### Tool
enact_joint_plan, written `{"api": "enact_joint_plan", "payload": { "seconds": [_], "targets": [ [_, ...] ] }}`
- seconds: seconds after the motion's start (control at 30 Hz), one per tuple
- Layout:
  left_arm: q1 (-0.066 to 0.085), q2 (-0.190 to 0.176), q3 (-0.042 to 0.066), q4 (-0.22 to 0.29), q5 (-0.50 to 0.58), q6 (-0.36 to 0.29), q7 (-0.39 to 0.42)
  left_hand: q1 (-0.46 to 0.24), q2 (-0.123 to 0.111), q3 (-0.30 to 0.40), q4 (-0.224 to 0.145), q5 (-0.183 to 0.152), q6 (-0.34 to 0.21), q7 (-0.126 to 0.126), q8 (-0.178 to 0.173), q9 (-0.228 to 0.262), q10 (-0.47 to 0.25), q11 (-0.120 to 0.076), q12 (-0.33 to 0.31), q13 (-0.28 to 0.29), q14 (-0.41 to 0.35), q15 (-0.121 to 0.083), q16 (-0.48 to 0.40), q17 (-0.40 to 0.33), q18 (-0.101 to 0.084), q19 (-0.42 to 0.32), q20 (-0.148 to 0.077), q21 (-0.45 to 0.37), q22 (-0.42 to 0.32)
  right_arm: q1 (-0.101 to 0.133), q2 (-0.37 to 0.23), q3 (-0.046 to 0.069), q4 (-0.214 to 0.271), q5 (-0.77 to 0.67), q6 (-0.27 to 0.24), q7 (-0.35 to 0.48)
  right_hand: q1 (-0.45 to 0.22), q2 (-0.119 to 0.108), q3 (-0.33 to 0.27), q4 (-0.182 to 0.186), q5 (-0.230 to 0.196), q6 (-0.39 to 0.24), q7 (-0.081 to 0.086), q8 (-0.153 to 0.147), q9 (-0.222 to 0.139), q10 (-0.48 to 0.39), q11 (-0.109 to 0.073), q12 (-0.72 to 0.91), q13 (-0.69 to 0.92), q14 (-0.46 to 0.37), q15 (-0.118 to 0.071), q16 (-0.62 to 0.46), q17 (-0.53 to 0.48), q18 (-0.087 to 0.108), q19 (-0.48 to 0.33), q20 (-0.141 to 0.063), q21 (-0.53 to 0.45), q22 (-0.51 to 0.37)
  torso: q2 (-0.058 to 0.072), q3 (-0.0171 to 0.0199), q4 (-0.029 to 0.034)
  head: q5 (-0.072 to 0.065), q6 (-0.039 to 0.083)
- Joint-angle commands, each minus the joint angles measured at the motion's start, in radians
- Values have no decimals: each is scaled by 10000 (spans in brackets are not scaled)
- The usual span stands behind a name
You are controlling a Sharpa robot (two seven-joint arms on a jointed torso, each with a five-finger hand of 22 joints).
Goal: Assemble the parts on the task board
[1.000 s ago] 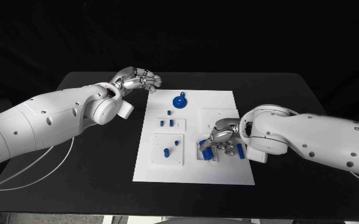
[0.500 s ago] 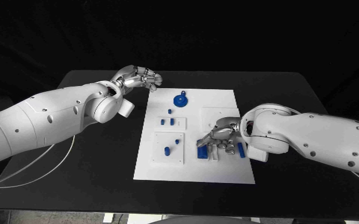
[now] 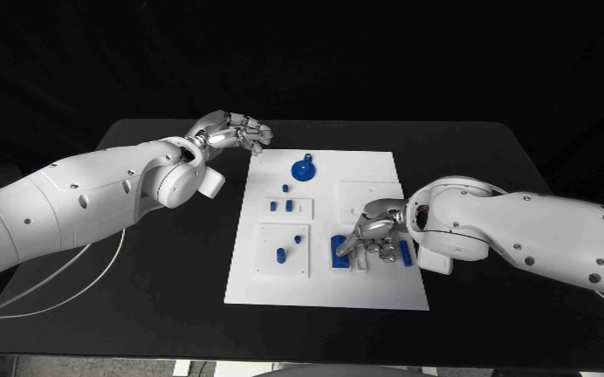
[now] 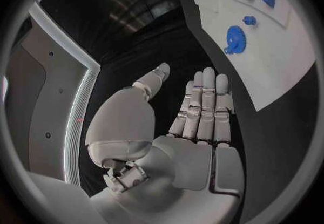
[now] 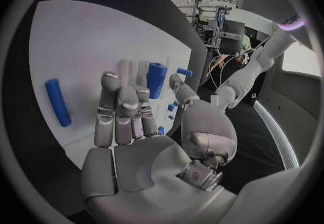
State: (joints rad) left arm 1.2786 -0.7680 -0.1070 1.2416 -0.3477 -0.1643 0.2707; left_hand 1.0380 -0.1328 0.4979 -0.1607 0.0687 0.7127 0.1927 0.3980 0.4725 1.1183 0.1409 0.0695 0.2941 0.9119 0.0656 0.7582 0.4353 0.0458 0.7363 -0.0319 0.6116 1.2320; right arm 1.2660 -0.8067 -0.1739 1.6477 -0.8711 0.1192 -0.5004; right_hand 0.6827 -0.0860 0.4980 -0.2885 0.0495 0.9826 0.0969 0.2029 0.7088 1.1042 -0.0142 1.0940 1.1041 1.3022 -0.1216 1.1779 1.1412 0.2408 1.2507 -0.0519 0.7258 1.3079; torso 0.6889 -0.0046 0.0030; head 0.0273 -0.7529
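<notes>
task board under right robot hand, fingers curled.

White board, blue parts, black table

The task board is seen as plain white, and the small parts on it, like the round part and the long bar, are blue. The table is black. Both arms are white, and the left hand and right hand are shiny silver.
</notes>
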Motion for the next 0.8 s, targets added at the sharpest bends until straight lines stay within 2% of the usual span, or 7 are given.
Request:
{"api": "enact_joint_plan", "payload": {
  "seconds": [0.03, 0.17, 0.23, 0.3, 0.6, 0.73, 0.8],
  "targets": [
    [9, 13, 5, 15, 62, 118, 73, -71, -31, 2, 48, -18, -57, 70, 64, -14, -76, -17, 45, 17, 48, 48, -39, 12, 113, 29, 24, -37, 11, -54, 19, -30, 53, 23, 549, 274, 445, -105, 130, -24, -2, 4, 26, 36, 23, 20, 10, -53, 28, 19, 1, -40, 24, 200, 43, 42, -5, 130, 0, 5, -5, 9, 5],
    [9, 10, 5, 11, 62, 111, 72, -70, -29, 3, 48, -18, -57, 70, 66, -16, -76, -17, 46, 17, 48, 48, -40, 14, 113, 29, 24, -38, 13, -60, 15, -30, 67, -177, 417, 234, 1110, -181, 274, -23, -4, 23, 35, 37, 40, 34, 21, -73, 56, 26, 13, -53, 41, 209, 42, 87, 6, 142, 3, 11, -7, 4, 11],
    [9, 10, 5, 8, 62, 115, 61, -69, -29, 3, 49, -18, -57, 70, 67, -17, -76, -17, 46, 17, 49, 48, -41, 15, 113, 29, 24, -38, 13, -60, 4, -30, 48, -277, 363, 224, 1255, -73, 342, 24, -5, 131, 18, 92, 69, 48, 9, -80, 63, 31, 6, -60, 45, 205, 52, 108, 7, 140, 0, 7, -6, 13, 7],
    [9, 9, 4, 2, 62, 132, 44, -69, -26, 4, 49, -17, -57, 70, 68, -17, -75, -17, 46, 17, 49, 48, -41, 16, 113, 29, 25, -39, 14, -61, 5, -30, 30, -279, 311, 196, 1202, 73, 387, 114, -5, 196, 4, 120, 84, 68, -5, -89, 65, 37, -6, -70, 44, 207, 64, 138, -1, 129, -2, 6, -5, 16, 7],
    [9, 23, 2, -1, 62, 131, 47, -71, -23, 4, 54, -17, -57, 70, 73, -21, -75, -17, 47, 18, 51, 49, -43, 20, 113, 31, 25, -41, 17, -101, 100, -30, -8, -468, 203, 75, 1084, 174, 441, 197, -5, 258, -19, 134, 97, 118, -26, -107, 75, 57, -25, -80, 52, 210, 87, 173, -2, 124, 4, 8, -3, -10, -4],
    [8, 24, 2, -5, 62, 129, 49, -72, -21, 4, 57, -17, -58, 70, 75, -23, -74, -17, 47, 18, 51, 49, -44, 22, 113, 32, 26, -42, 19, -115, 111, -30, -31, -523, 159, 63, 888, 398, 522, 416, -5, 299, -31, 134, 100, 156, -38, -128, 82, 70, -36, -92, 56, 210, 100, 191, -12, 115, -2, 0, -5, -18, 1],
    [8, 22, 2, -4, 62, 129, 49, -73, -20, 4, 58, -17, -58, 70, 76, -24, -74, -17, 47, 19, 52, 49, -45, 23, 113, 32, 26, -43, 20, -124, 144, -30, -51, -609, 156, 53, 822, 432, 585, 492, -5, 313, -38, 131, 100, 170, -45, -138, 88, 75, -42, -96, 61, 210, 102, 188, -13, 116, 3, -2, -4, -18, 2]
  ]
}}
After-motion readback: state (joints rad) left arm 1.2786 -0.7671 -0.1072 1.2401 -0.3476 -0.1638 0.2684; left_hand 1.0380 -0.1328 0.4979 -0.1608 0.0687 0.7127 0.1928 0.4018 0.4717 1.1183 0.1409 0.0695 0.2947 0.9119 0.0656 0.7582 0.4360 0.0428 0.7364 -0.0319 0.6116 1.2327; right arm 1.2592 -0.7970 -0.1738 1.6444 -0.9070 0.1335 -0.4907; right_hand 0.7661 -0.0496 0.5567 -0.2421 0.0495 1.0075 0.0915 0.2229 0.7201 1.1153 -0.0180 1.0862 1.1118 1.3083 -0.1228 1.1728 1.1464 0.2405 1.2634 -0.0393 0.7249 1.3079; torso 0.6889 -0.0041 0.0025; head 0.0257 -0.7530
